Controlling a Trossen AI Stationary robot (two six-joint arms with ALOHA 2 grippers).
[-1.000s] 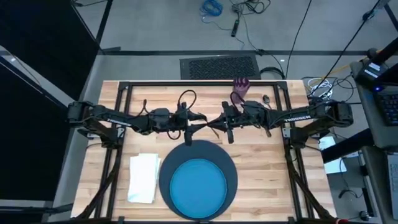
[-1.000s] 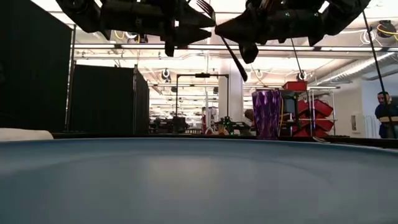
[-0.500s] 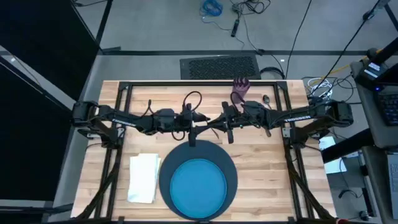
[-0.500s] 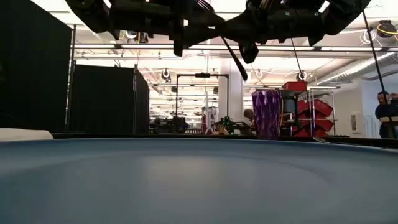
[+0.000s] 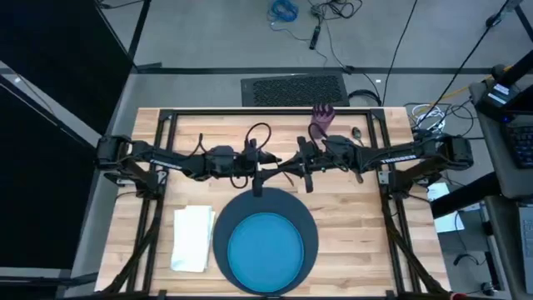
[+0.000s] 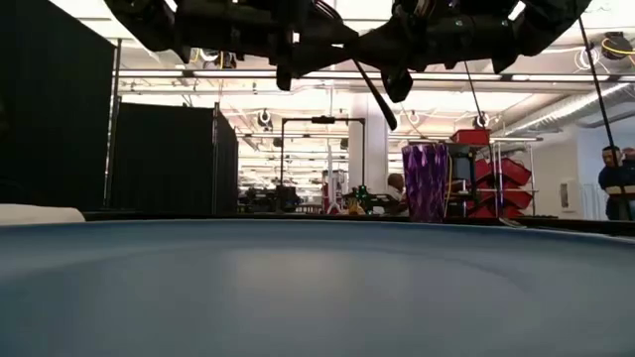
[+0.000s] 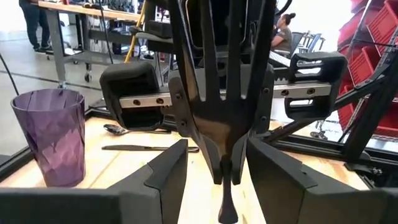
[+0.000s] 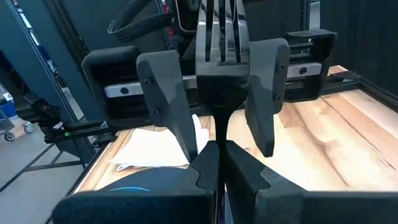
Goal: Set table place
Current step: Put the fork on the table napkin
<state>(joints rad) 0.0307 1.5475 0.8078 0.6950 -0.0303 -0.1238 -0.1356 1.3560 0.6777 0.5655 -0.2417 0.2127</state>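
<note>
Two arms meet above the table (image 5: 350, 217) centre, just beyond the far edge of the charger (image 5: 223, 242). One fork (image 8: 221, 43) hangs between them. The right gripper (image 8: 216, 163) is clamped on the fork's handle, fingers pressed together around it. The left gripper (image 7: 216, 163) has its fingers either side of the same fork, near the tines (image 7: 227, 56) — whether they actually pinch it, I cannot tell.

On the table: one dark charger at the near middle, with one blue plate (image 5: 265, 250) centred on it; one white napkin (image 5: 192, 238) just left of the charger; one purple cup (image 5: 320, 127) at the far edge, right of centre; one knife (image 7: 149, 148) and one spoon (image 7: 121, 129) lying near the cup.
</note>
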